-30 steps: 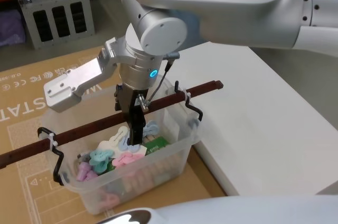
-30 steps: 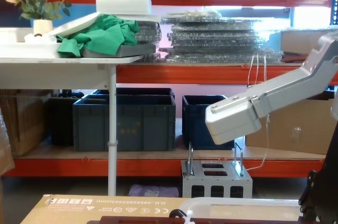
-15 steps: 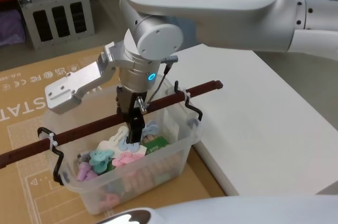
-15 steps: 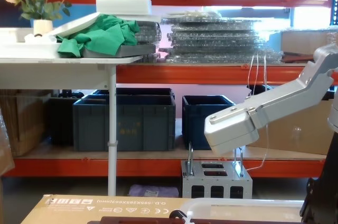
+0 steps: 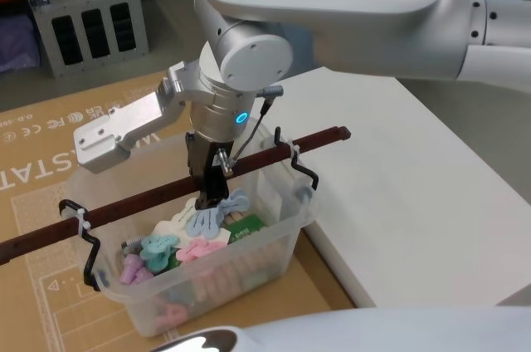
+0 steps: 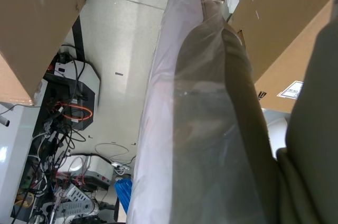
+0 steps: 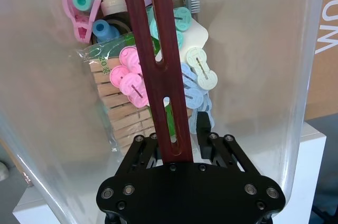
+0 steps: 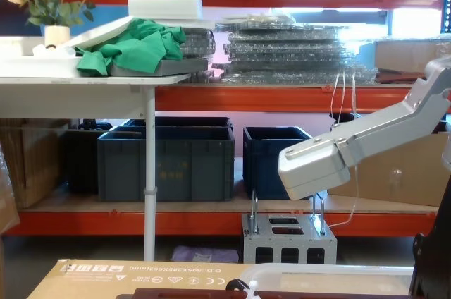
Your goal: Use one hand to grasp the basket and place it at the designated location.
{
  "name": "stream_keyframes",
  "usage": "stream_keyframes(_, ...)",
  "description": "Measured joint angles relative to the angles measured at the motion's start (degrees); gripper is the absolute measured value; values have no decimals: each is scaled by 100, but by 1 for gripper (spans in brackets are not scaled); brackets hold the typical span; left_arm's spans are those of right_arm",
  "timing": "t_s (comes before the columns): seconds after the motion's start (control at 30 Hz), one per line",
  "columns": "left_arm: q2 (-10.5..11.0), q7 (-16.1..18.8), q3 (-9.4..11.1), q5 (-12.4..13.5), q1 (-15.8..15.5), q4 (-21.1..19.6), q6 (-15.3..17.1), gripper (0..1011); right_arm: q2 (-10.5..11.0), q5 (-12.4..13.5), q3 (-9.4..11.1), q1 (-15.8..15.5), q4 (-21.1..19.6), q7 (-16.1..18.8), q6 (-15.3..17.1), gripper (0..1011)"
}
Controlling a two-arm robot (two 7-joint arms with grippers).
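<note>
Fingers (image 7: 203, 129) of the right gripper (image 5: 212, 196) reach down into the clear plastic basket (image 5: 278, 244). They are closed against both sides of its long dark-brown wooden handle bar (image 5: 141, 199), near the bar's middle, with the tips dipping just below it. The basket sits on a flat brown cardboard sheet (image 5: 41, 161), just beside the edge of the white tabletop (image 5: 415, 194) to its right. Inside lie pastel plastic clothes pegs (image 5: 199, 248) in pink, teal and blue, and a packet of wooden pegs (image 7: 113, 118). Black wire hooks (image 5: 305, 171) tie the bar to the basket's two ends.
</note>
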Motion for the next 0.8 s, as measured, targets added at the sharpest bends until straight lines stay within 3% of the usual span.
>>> stream_keyframes(0.37,0,0,0,0,0,0,0,0,45,-12,29,-29,-57,-10,8,15)
stream_keyframes(0.57,0,0,0,-1,0,-2,0,0,92,-28,50,-36,-91,-10,-1,1)
stream_keyframes(0.8,0,0,0,-1,0,-1,0,0,238,173,204,1,-68,0,-49,0)
